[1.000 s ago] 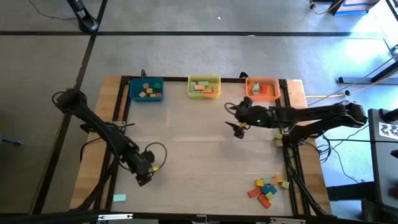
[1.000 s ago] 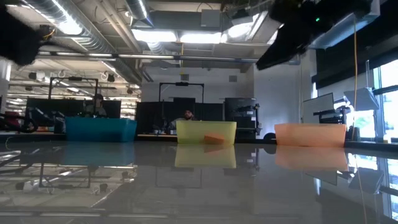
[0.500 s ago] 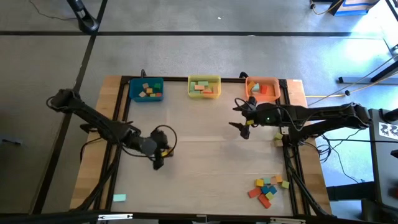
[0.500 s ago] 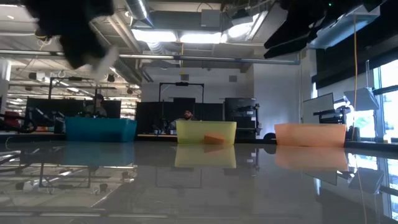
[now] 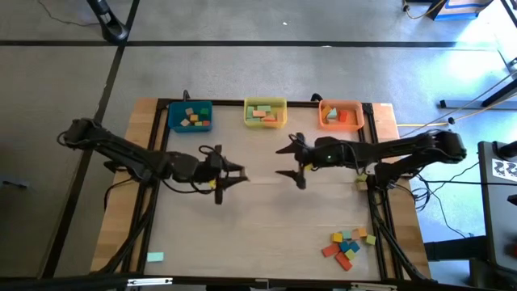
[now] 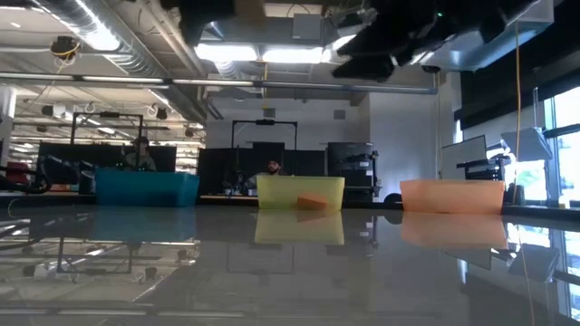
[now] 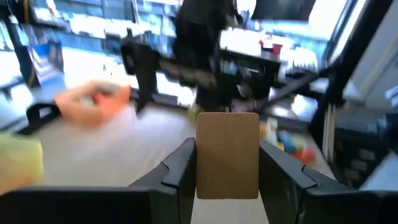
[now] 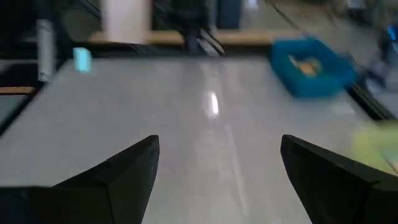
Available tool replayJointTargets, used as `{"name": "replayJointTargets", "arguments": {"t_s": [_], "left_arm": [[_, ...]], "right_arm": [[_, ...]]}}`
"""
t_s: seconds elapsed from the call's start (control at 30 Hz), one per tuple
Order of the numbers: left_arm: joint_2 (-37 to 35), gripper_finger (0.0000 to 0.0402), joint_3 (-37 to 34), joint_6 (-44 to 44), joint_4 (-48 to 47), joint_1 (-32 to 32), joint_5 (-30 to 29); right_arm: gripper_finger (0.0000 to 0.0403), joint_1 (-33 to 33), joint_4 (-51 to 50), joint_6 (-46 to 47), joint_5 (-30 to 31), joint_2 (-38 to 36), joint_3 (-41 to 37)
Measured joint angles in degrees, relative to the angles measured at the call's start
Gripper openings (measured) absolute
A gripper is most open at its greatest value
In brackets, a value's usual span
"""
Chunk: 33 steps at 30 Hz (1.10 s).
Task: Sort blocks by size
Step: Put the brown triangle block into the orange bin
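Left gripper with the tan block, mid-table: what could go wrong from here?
1. The left gripper and the open right gripper face each other closely over the table centre; they might collide.
2. The tan block is clamped between the fingers well above the table; a slip would drop it far from any bin.
3. One teal block lies alone at the near left corner and may be overlooked.

The left wrist view is motion-blurred: beyond the tan block [image 7: 227, 155], the orange bin [image 7: 93, 102] and a distant pile of blocks [image 7: 290, 138] are smears. In the low view, both arms are cut off by the top edge, perhaps overlapping.
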Motion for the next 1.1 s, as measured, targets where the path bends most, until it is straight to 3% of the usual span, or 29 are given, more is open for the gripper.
{"name": "replayJointTargets", "arguments": {"t_s": [0.17,0.37,0.47,0.83,1.1], "left_arm": [[3.0,0.0125,0.0,1.1,10.4,1.7,-0.2],[9.4,0.0125,0.0,-2.0,23.4,3.4,-0.2],[12.9,0.0125,0.0,-3.7,29.9,4.1,-0.2],[22.1,0.0125,0.0,-9.5,47.0,4.7,0.0],[26.0,0.0125,1.1,-11.6,51.7,4.9,0.3]], "right_arm": [[0.0333,3.5,13.1,-10.0,1.8,4.9,0.0],[0.0333,8.5,26.5,-23.5,14.8,8.2,0.0],[0.0333,10.1,30.8,-29.4,18.1,8.9,0.0],[0.0333,11.0,34.8,-39.4,20.3,9.4,0.3],[0.0333,10.6,34.7,-39.5,21.2,12.0,3.3]]}}
